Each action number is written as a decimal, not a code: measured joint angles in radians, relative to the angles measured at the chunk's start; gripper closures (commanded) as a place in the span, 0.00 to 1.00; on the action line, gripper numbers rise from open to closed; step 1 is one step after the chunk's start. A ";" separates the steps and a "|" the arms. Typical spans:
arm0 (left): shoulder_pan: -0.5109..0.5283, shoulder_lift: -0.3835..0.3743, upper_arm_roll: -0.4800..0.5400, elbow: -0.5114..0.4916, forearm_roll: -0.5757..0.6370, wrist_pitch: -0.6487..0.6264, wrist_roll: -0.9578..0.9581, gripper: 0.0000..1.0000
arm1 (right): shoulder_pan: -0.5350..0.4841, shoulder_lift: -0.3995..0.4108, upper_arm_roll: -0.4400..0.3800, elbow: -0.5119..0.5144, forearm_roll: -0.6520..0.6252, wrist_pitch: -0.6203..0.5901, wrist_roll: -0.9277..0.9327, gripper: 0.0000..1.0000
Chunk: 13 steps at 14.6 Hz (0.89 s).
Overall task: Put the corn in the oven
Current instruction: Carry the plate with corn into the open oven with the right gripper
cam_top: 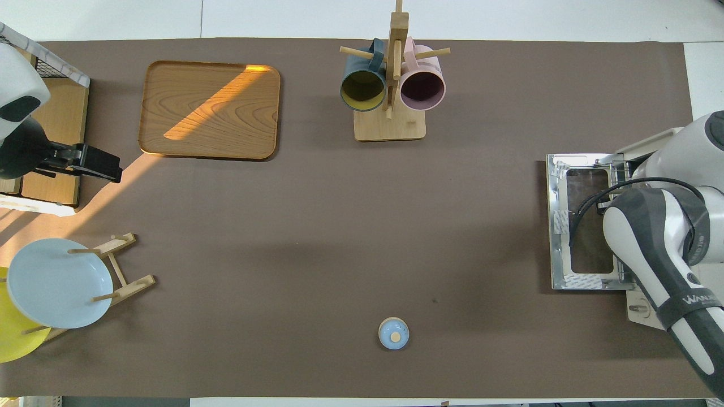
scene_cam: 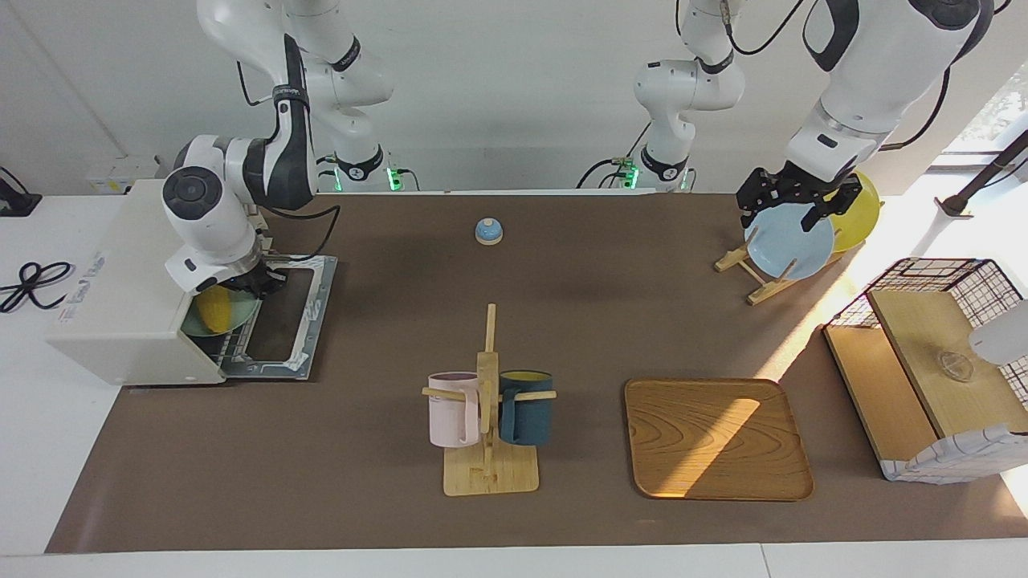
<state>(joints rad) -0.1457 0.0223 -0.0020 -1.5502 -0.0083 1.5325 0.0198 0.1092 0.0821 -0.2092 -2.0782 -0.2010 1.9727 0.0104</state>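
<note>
A brown mat [scene_cam: 385, 482] covers a white table by a white wall. The oven [scene_cam: 128, 281] stands at the right arm's end, door [scene_cam: 289, 317] dropped flat. The corn [scene_cam: 213, 309], smooth yellow, lies on a pale green plate [scene_cam: 241, 313] inside its mouth. The right gripper [scene_cam: 253, 282], fingers together, grips that plate's rim. The left gripper [scene_cam: 795, 201] waits over the plate rack [scene_cam: 751, 277], fingers apart.

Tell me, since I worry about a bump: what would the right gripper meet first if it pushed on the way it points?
Probably the open door of the boxy off-white oven. The right gripper, shut on the pale green plate bearing the yellow corn, already points down toward that door; depth there is unclear.
</note>
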 measured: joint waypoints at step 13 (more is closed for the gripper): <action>0.000 0.000 0.000 0.000 0.000 0.000 0.000 0.00 | 0.085 0.003 0.016 0.043 0.073 0.038 0.062 1.00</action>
<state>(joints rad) -0.1457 0.0223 -0.0020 -1.5502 -0.0083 1.5325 0.0198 0.1944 0.0849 -0.1935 -2.0350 -0.1275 2.0106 0.0726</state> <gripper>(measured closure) 0.000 0.991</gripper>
